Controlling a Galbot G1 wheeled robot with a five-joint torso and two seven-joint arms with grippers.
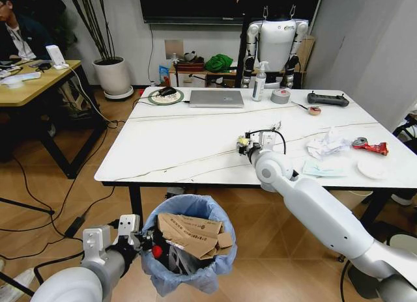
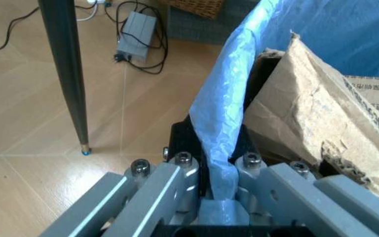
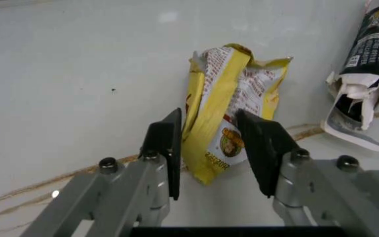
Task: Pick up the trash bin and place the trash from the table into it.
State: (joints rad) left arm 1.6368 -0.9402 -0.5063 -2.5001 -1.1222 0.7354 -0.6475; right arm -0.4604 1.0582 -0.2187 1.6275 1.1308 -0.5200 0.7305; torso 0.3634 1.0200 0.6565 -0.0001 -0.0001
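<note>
The trash bin (image 1: 189, 245), dark with a light-blue bag (image 2: 226, 113), hangs below the table's near edge, and my left gripper (image 1: 146, 240) (image 2: 219, 168) is shut on its bagged rim. A brown cardboard piece (image 1: 193, 233) (image 2: 321, 113) sticks out of it. On the white table (image 1: 182, 142) my right gripper (image 1: 246, 144) (image 3: 208, 148) is open, its jaws standing on either side of a yellow wrapper (image 3: 226, 113) lying crumpled. A black-and-white wrapper (image 3: 360, 69) lies beside it. Crumpled tissue (image 1: 329, 144), a crushed red-labelled bottle (image 1: 370, 146) and a flat packet (image 1: 324, 170) lie further right.
A grey laptop (image 1: 216, 98), spray bottle (image 1: 259, 82), tape roll (image 1: 281, 96) and black controller (image 1: 328, 99) line the table's far side. A black table leg (image 2: 67, 74) and floor cables stand near the bin. A wooden desk (image 1: 32, 84) is at the left.
</note>
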